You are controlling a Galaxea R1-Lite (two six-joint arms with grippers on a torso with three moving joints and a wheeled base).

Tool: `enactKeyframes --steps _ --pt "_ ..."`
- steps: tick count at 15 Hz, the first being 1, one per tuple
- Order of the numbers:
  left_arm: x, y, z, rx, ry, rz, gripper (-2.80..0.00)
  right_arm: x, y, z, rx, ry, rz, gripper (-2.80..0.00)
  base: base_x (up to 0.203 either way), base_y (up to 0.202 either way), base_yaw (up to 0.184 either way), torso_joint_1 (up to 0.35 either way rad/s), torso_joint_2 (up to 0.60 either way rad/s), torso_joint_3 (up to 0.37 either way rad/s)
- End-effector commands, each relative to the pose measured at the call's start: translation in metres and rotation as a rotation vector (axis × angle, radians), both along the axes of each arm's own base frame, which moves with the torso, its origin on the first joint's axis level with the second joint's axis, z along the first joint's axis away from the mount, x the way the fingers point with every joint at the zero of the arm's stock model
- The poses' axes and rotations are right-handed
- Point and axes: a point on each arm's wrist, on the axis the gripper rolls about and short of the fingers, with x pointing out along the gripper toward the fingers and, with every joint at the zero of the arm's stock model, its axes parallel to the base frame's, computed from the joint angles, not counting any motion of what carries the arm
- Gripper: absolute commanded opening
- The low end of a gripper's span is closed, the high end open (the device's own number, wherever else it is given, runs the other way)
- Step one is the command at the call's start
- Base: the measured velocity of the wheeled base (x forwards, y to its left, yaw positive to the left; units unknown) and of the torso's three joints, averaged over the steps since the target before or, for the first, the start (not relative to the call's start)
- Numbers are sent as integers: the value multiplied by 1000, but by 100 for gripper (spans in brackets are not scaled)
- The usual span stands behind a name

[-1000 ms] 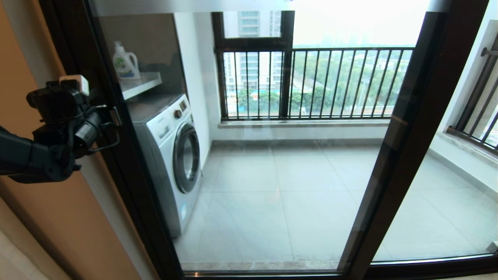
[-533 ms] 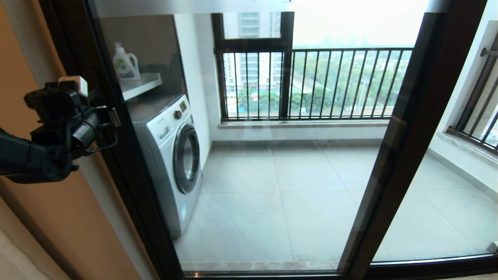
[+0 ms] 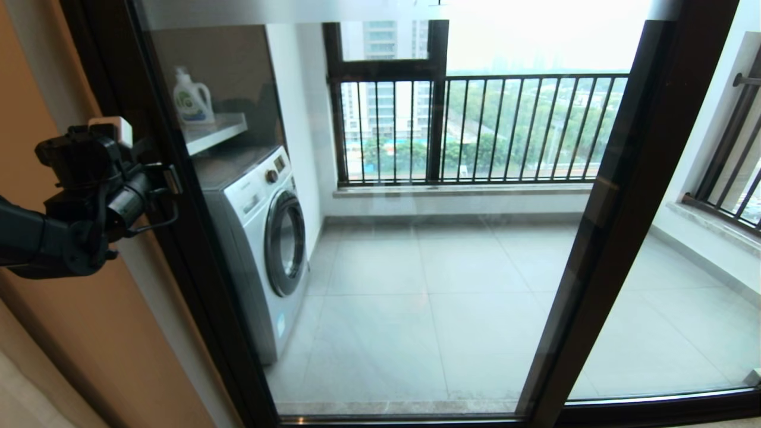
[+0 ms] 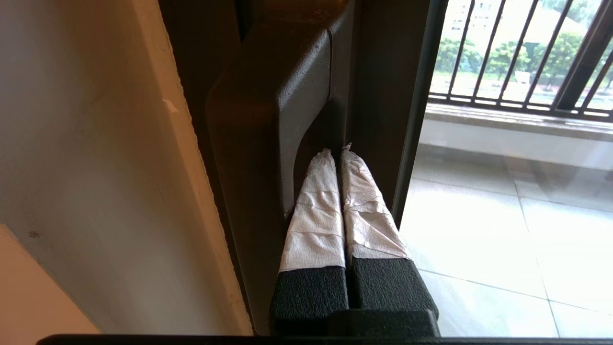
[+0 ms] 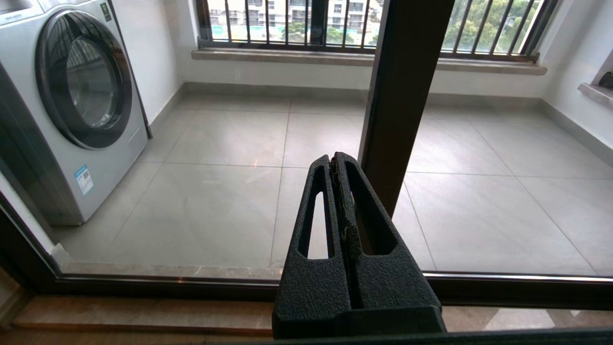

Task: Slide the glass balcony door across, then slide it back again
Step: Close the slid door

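Left gripper (image 4: pixel 335 153), fingers pressed together, tucked behind the bar handle (image 4: pixel 268 110) of the glass balcony door (image 3: pixel 416 267) (left upright). Right gripper (image 5: pixel 337 160) closed, empty. Washing-machine (image 3: pixel 261 238) label illegible.

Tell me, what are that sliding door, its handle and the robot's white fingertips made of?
The glass balcony door is clear glass, since the balcony shows through, in a dark, smooth frame, probably painted metal. Its handle looks like dark metal or plastic with a fine pebbled coat. The left gripper has fingertips wrapped in crinkled white tape, perhaps cloth or paper.
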Motion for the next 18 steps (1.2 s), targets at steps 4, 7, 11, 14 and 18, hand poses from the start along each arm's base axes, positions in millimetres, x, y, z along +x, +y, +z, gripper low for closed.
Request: enactKeyframes --steps 4,7,11,14,18 --pt "0 -2 3 3 -17 3 -280 1 0 -3 -1 13 2 -280 0 0 0 0 0 0" --pt "-3 -13 9 3 -32 -25 -280 1 0 -3 -1 13 1 -280 0 0 0 0 0 0" --pt "-23 -39 29 4 -67 -89 -280 1 0 -3 -1 13 1 -280 0 0 0 0 0 0" --pt "-52 -68 47 4 -98 -165 -280 1 0 -3 -1 13 1 -280 0 0 0 0 0 0" --pt "-83 -72 52 3 -99 -177 -280 1 0 -3 -1 13 1 -280 0 0 0 0 0 0"
